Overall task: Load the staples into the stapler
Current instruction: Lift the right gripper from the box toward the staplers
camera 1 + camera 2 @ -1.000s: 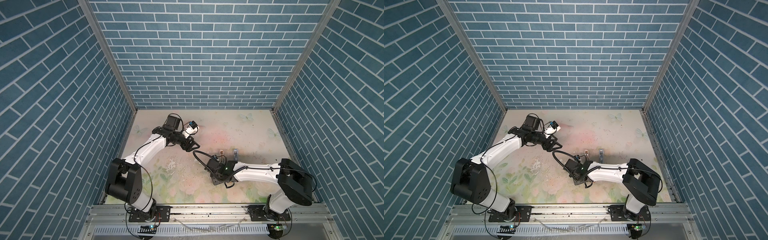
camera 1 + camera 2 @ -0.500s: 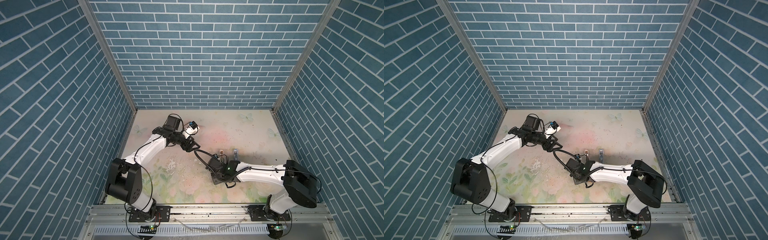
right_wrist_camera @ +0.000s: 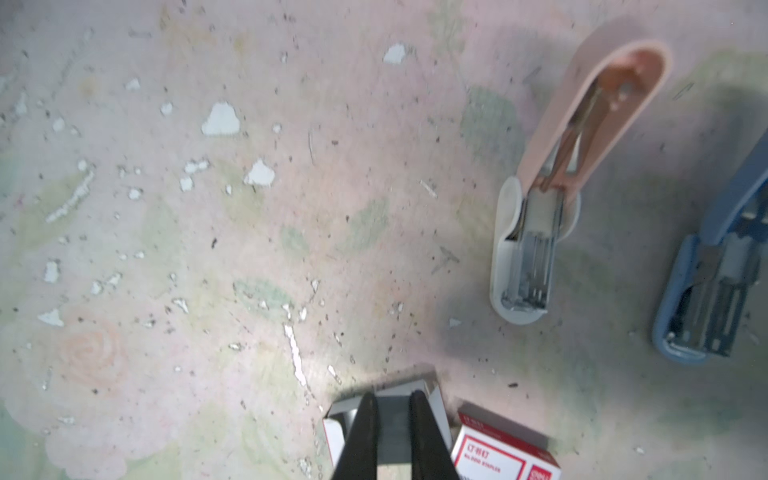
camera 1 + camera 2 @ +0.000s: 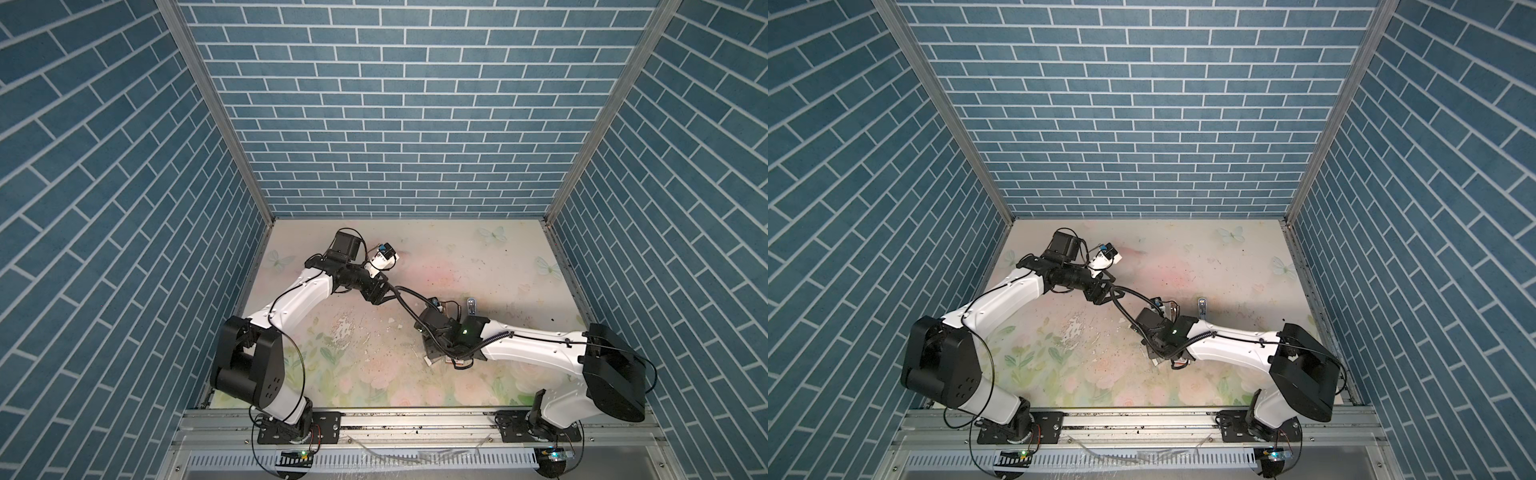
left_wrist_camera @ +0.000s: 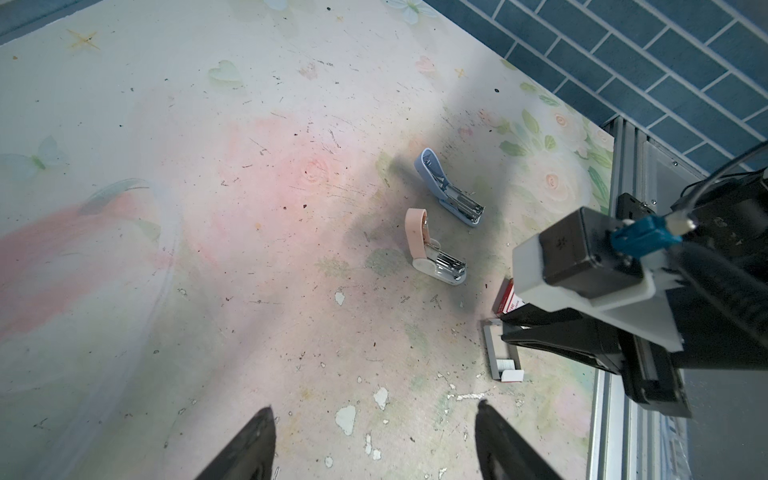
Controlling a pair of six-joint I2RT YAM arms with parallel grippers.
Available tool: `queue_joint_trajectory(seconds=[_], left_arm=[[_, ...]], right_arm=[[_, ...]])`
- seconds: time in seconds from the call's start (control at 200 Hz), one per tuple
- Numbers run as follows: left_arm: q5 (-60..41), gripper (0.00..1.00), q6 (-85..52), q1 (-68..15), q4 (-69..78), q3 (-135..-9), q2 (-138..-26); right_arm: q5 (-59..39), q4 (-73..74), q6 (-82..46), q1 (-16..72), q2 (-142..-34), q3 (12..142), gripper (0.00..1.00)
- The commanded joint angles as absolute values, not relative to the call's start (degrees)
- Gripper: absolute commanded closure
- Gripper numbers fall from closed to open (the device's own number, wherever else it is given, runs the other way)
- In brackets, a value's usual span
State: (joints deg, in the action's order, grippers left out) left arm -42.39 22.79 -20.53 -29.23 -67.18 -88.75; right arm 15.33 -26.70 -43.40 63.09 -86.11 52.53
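Two staplers lie flipped open on the floral mat: a pink stapler [image 3: 552, 199] [image 5: 428, 253] and a blue stapler [image 3: 715, 282] [image 5: 449, 189] beside it. The staples sit in a small grey tray [image 3: 434, 395] [image 5: 496, 357], next to their red-and-white box [image 3: 498, 457] [image 5: 507, 297]. My right gripper [image 3: 392, 395] is lifting away above the tray, its jaws nearly together with a grey strip of staples between them. In both top views the right wrist [image 4: 449, 332] [image 4: 1167, 332] hides that grip. My left gripper [image 5: 374, 405] [image 4: 380, 293] hovers open and empty over bare mat, well short of the staplers.
The mat [image 4: 498, 266] is worn, with chipped white flecks [image 3: 220, 120] and loose scraps. Blue brick walls close in three sides, and a metal rail [image 4: 415, 419] runs along the front. The right arm's cable [image 4: 405, 297] passes close to the left gripper.
The right arm's shoulder and elbow have swung outward to the right while its gripper has risen from the tray. The left arm has not moved.
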Motion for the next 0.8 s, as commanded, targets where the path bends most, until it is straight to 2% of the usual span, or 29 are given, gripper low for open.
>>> queue_joint_trajectory(seconds=[0.0, 0.41, 0.79], left_arm=[[-41.79, 0.23, 23.56, -20.6, -29.8, -67.59, -86.96], [-42.96, 0.23, 22.84, -20.55, -29.69, -67.5, -87.91], [-45.52, 0.23, 22.33, -20.47, -29.97, -67.19, -88.94]], right_arm=[[18.34, -24.45, -40.86, 61.65, -86.79, 54.79, 0.94], [22.64, -21.07, -34.54, 55.03, -86.7, 54.78, 0.94], [24.46, -9.72, -33.65, 53.04, -83.75, 45.19, 0.94]])
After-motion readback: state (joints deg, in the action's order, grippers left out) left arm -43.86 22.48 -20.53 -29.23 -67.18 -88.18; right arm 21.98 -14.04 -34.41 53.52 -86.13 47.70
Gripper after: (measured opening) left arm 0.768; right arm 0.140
